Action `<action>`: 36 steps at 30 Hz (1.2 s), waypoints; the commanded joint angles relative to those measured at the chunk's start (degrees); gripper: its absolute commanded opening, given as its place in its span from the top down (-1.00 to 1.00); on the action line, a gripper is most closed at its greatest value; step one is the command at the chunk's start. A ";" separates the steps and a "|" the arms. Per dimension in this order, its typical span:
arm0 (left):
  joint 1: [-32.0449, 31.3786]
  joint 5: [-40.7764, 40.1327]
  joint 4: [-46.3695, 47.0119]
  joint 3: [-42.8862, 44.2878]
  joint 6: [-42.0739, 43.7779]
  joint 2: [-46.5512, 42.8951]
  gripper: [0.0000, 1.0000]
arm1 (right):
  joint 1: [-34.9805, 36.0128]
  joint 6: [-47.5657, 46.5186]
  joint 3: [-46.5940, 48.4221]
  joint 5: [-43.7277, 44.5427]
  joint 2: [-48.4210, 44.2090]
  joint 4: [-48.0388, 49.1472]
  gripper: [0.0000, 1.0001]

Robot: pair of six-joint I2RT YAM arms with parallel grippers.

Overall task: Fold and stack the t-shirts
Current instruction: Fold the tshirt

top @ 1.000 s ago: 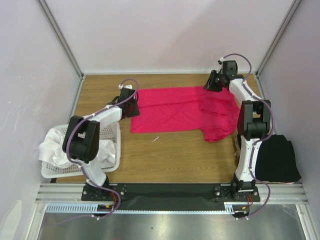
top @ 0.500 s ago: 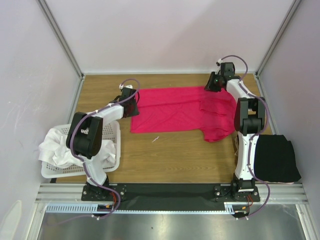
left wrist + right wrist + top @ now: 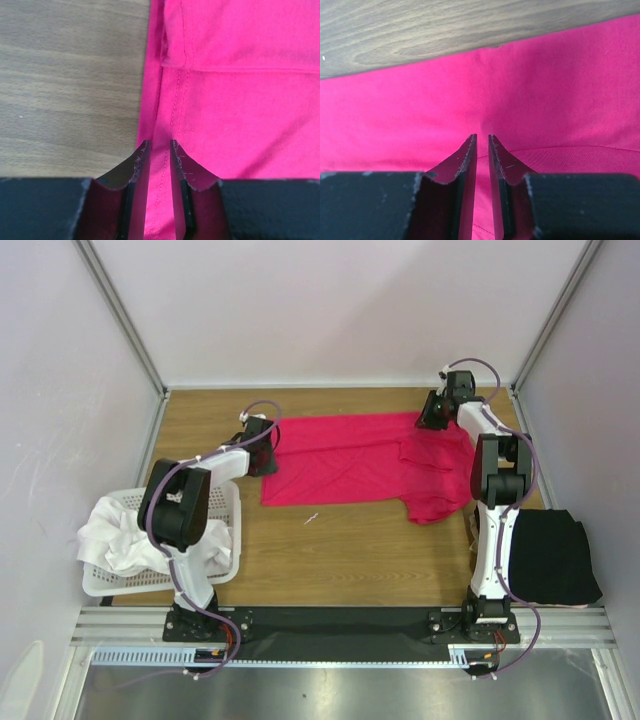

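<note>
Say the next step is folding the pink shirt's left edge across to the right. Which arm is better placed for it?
Left. The left gripper sits right on that edge of the crimson-pink t-shirt, its fingers nearly shut around the stitched hem. The right gripper is at the shirt's far right corner.

Down low, a black claw (image 3: 481, 142), nearly closed, pinching a thin strip of pink shirt (image 3: 545, 85). Soft wrinkles running up from the tips. Pink cloth nearly everywhere. Up top, past the shirt's edge, brown wooden tabletop (image 3: 420, 25).
</note>
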 commanded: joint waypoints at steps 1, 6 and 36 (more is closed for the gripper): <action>0.65 -1.34 -0.13 2.96 0.69 0.38 0.46 | 0.15 -0.40 0.08 0.36 -0.44 1.72 0.60; 0.73 -1.43 -0.30 2.70 0.70 0.56 0.60 | 0.15 -0.57 0.08 0.45 -0.44 1.72 0.60; 1.44 -1.52 -0.83 3.57 1.75 1.44 0.99 | 0.06 -0.13 0.26 1.42 -0.27 1.54 0.60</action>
